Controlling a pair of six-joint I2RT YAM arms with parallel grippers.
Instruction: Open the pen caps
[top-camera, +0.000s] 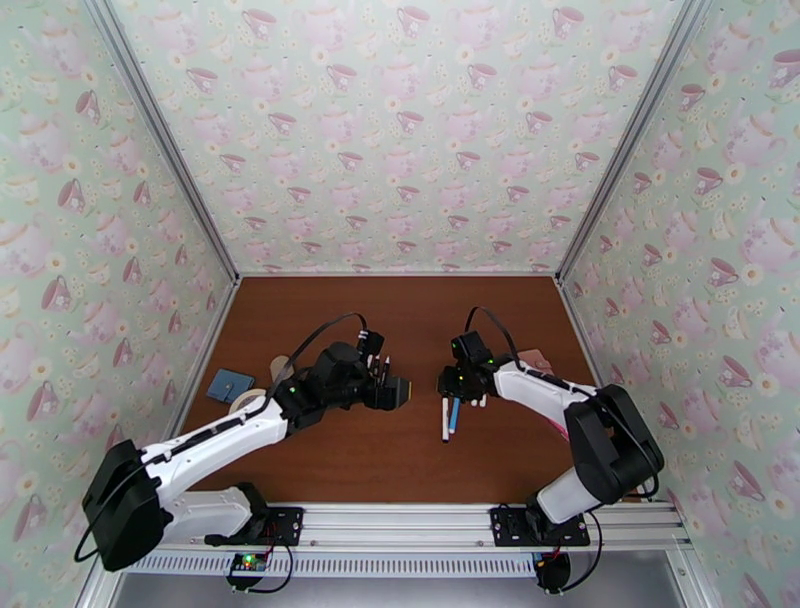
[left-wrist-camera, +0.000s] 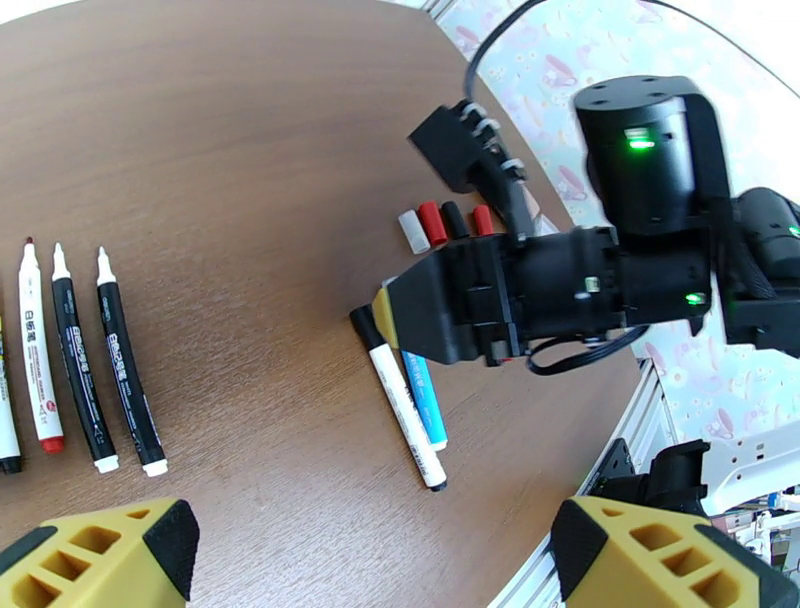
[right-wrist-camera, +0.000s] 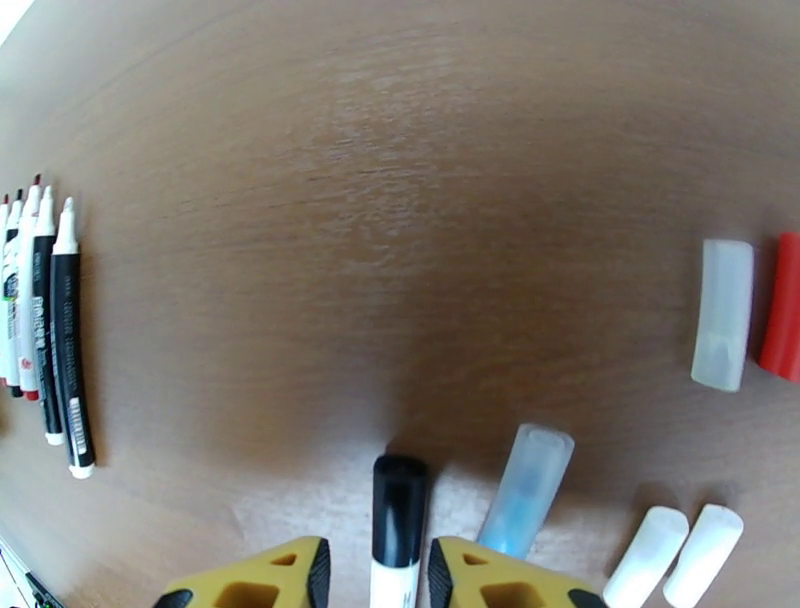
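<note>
A white pen with a black cap (right-wrist-camera: 398, 510) lies on the table between the fingers of my right gripper (right-wrist-camera: 378, 585). The jaws stand narrow on either side of it, with a small gap on the left. A blue pen (right-wrist-camera: 525, 490) lies just to its right. Both pens (top-camera: 448, 415) sit under the right gripper (left-wrist-camera: 430, 325). Loose pen caps lie nearby: a clear one (right-wrist-camera: 722, 315), a red one (right-wrist-camera: 782, 310) and two white ones (right-wrist-camera: 675, 555). Several uncapped pens (left-wrist-camera: 80, 360) lie in a row to the left. My left gripper (left-wrist-camera: 380, 560) hangs wide open above the table, holding nothing.
A short row of caps (left-wrist-camera: 445, 222) lies beyond the right gripper. A blue square item (top-camera: 230, 384) and a tape roll (top-camera: 245, 400) sit at the table's left side. A pinkish item (top-camera: 537, 360) lies behind the right arm.
</note>
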